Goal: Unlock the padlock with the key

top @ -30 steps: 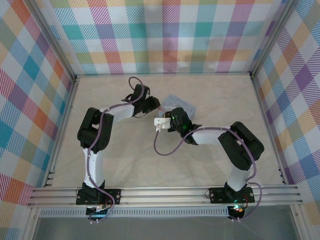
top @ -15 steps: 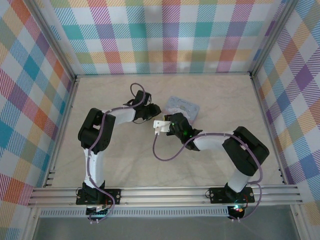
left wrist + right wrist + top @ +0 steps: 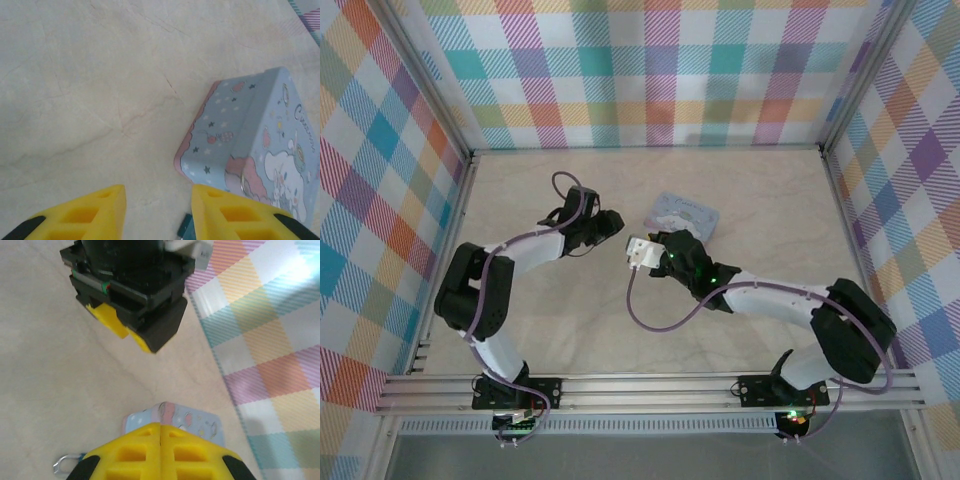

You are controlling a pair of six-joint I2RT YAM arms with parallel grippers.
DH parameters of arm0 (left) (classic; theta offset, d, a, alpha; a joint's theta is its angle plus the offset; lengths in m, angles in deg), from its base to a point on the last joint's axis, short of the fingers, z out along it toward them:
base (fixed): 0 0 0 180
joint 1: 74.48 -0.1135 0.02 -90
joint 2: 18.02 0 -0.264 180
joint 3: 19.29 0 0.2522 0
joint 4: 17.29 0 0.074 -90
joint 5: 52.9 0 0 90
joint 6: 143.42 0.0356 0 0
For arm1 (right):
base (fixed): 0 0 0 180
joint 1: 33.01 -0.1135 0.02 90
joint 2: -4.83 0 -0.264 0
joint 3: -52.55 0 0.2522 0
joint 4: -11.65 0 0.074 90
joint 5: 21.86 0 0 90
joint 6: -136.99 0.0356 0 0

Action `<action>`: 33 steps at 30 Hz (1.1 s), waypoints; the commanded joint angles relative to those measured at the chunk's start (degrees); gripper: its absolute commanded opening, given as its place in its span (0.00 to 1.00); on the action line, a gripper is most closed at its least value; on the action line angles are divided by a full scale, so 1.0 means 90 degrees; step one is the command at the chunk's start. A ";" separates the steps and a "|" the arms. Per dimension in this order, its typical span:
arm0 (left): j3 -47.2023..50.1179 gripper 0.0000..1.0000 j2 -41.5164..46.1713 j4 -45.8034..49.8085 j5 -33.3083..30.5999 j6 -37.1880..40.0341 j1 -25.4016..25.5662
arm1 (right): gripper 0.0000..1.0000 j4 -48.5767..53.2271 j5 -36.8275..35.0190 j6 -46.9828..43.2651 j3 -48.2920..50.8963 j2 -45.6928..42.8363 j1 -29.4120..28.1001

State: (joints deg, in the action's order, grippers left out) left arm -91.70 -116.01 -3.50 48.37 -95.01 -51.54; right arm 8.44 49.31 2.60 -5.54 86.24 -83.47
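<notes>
CLOSE QUARTERS: Two robot arms meet near the middle of a marbled beige tabletop (image 3: pixel 570 320), set the job of opening a padlock with a key. The left gripper (image 3: pixel 157 190) hovers low over the surface with its yellow jaws apart and nothing between them. It is angled toward a pastel, cartoon-printed tin (image 3: pixel 260 130) lying just beside it, a stance that looks suited to steadying or taking hold of something at the tin's near corner. Facing it, the right gripper (image 3: pixel 160 432) has its jaws pressed together directly in front of the same tin; whether a thin key is pinched in the seam cannot be told. A small metal ring (image 3: pixel 62 465) pokes out beside the right jaws, down at the tabletop, and a dark teal scrap (image 3: pixel 185 227) shows by the left ones. Either may belong to lock or key. The padlock itself cannot be made out for certain and is judged to sit by the tin, between the two grippers. Bright plaid walls (image 3: pixel 650 70) enclose the cell on three sides, and an aluminium rail (image 3: pixel 650 385) carries the arm bases.
</notes>
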 commanded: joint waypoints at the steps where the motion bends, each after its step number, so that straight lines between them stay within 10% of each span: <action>1: 0.0334 0.40 0.0371 0.0029 -0.0039 -0.0062 -0.0039 | 0.00 0.1124 0.0274 0.1248 -0.0096 -0.0291 -0.0017; 14: 0.1131 0.41 0.1051 -0.0156 0.0099 -0.0374 0.0175 | 0.34 0.2932 0.0876 0.4237 -0.0732 0.0105 0.0821; 33: 0.1405 0.42 0.1211 -0.0167 -0.0017 -0.0505 0.0342 | 0.33 0.3281 0.1768 0.5243 -0.1587 0.1518 0.2137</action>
State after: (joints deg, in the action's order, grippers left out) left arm -79.99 -106.66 -3.89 48.55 -99.07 -49.00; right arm 36.48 64.50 48.09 -17.30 98.00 -65.46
